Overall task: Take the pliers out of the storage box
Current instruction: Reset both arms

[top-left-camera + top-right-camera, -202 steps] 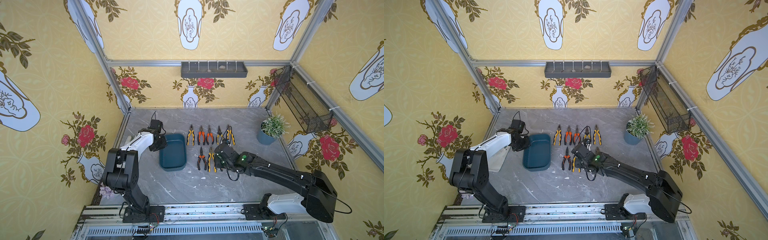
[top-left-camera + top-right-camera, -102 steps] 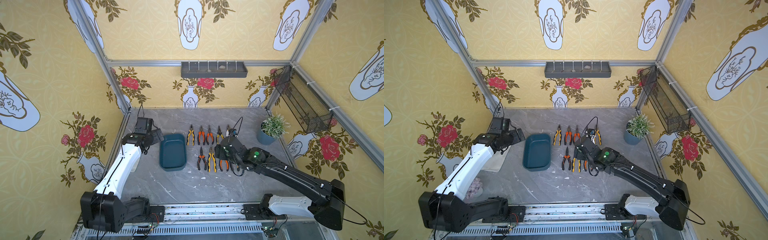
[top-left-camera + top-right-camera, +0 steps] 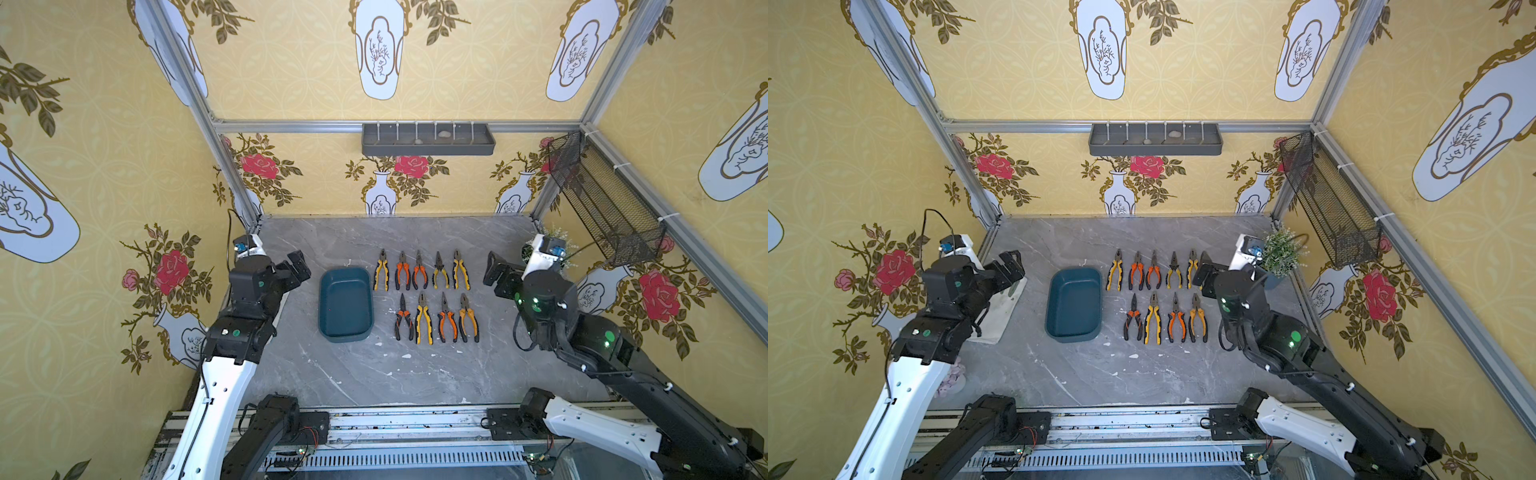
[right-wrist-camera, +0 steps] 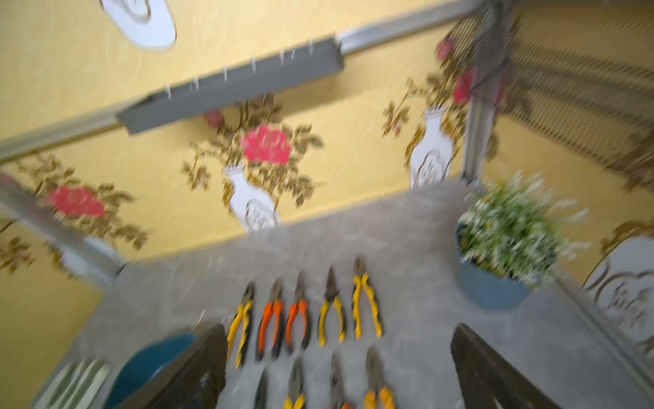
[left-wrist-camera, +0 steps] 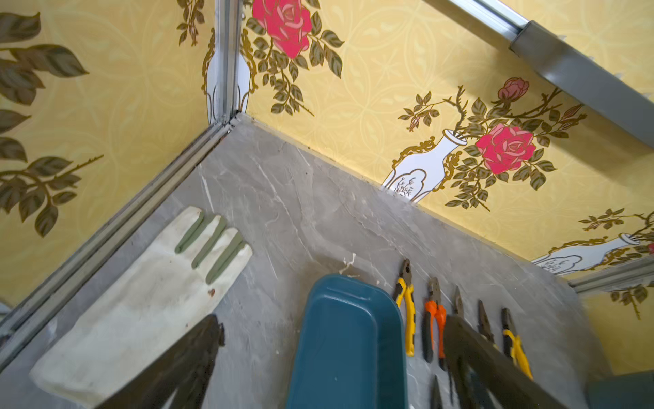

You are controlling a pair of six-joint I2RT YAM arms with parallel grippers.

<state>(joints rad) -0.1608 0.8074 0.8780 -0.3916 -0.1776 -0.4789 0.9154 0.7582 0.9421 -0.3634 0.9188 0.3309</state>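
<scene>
The grey marble tabletop [image 3: 374, 374] is enclosed by yellow floral walls [image 3: 291, 83]. The pliers [image 3: 422, 305] lie on it in two rows, just beside the storage box [image 3: 345, 303]. The left gripper [image 3: 299, 264] and right gripper [image 3: 490, 270] sit at opposite sides, both with jaws spread.

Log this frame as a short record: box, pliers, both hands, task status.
box: teal, empty, on the table
pliers: nine, all on the table right of the box, in two rows, five behind four
left hand: open, empty, left of the box
right hand: open, empty, right of the pliers
task status: looks complete
</scene>
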